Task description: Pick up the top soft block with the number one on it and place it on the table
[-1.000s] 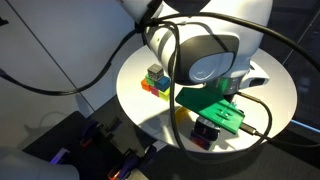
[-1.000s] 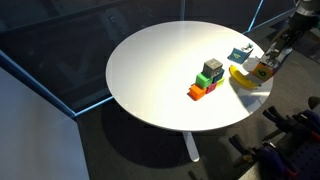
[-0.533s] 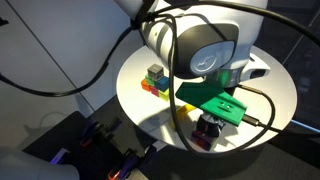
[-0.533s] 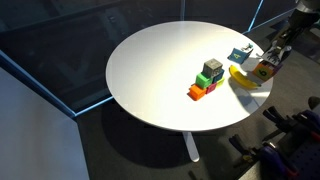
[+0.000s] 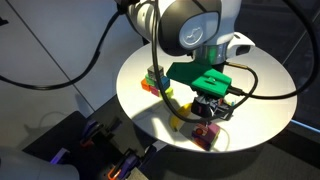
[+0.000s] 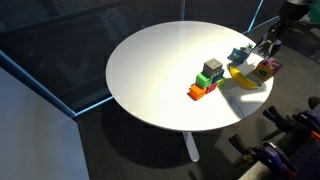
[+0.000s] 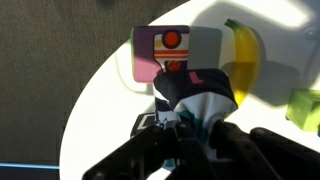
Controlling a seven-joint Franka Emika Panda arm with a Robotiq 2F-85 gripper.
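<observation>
Dark flooring and glass partitions surround the white round table (image 6: 150,70); on it sit a stack of coloured blocks (image 6: 208,77), a banana (image 6: 246,79), a dark red cube (image 5: 207,137) and the teal and white block (image 6: 240,55), which lies on the tabletop just beside the banana's far end, apart from the stack. Over the last second the gripper (image 5: 207,110) has lifted; the dark red cube, half hidden under it before, now shows whole, while the teal and white block and the stack sit where they did. I judge that the gripper has closed on something and is lifting it, so the task looks still under way. In the wrist view a teal and white lump sits right at the fingertips; the fingers seem to clamp it. No number 1 can be read on any face; no brand shows; the only marking is an orange disc on a pink and white banded face (image 7: 162,55) near the banana.
</observation>
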